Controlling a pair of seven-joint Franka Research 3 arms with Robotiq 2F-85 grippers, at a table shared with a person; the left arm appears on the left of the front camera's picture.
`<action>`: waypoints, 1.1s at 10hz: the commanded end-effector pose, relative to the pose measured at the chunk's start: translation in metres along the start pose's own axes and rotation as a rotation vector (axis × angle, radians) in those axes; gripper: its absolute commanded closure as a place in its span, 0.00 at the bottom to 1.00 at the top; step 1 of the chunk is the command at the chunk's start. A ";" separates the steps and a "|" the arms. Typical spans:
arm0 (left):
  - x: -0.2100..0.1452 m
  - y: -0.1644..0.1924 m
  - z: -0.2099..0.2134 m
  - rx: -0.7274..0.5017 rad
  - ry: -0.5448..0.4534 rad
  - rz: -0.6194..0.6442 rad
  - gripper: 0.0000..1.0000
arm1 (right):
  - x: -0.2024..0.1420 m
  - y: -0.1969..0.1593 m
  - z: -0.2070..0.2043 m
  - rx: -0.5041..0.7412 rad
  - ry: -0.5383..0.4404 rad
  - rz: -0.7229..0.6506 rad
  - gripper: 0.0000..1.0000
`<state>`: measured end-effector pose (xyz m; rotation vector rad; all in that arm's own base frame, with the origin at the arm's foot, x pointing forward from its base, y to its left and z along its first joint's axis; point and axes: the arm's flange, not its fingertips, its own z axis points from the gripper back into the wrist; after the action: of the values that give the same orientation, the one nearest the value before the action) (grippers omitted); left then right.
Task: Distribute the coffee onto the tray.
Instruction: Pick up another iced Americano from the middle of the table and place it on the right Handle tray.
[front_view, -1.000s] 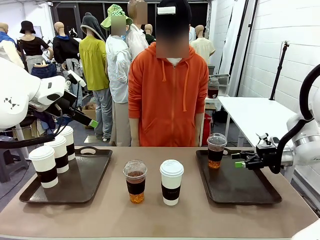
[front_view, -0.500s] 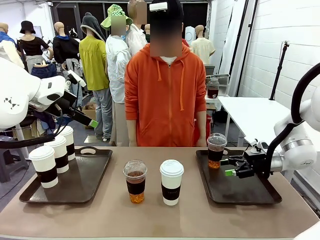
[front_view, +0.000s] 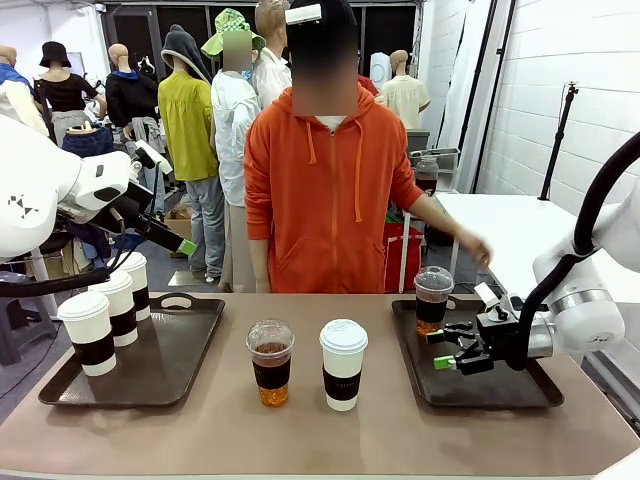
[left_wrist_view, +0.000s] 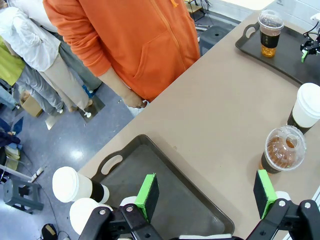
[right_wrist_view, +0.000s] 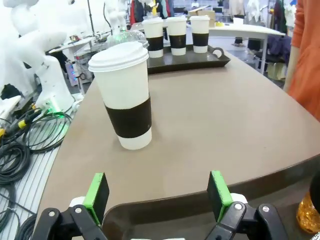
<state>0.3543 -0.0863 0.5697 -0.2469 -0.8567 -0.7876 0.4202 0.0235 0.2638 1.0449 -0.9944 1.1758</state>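
Right gripper (front_view: 447, 347), jaws released and empty, hung over the tray (front_view: 500, 385) at the counter's right end, facing the white cup (front_view: 343, 365) mid-counter. Fetching it next likely needed a level sideways reach.

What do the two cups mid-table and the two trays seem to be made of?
White cup: matte paper by its look, with a smooth, probably plastic lid and a black sleeve. Clear cup: glossy see-through plastic; the amber drink shows through. Left tray and right tray: dark brown, likely moulded plastic, faint sheen, cut-out handles.
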 end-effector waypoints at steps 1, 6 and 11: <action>0.000 0.000 0.000 -0.009 -0.004 0.001 0.00 | -0.002 0.012 -0.017 -0.047 -0.012 0.052 0.00; 0.000 0.000 0.000 -0.009 -0.004 0.001 0.00 | -0.001 0.012 -0.019 0.054 -0.055 0.020 0.00; 0.000 0.000 0.000 -0.009 -0.004 0.001 0.00 | 0.000 0.013 -0.021 0.039 -0.049 0.025 0.00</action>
<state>0.3543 -0.0863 0.5697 -0.2469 -0.8568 -0.7876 0.4085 0.0442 0.2604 1.0992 -1.0292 1.1987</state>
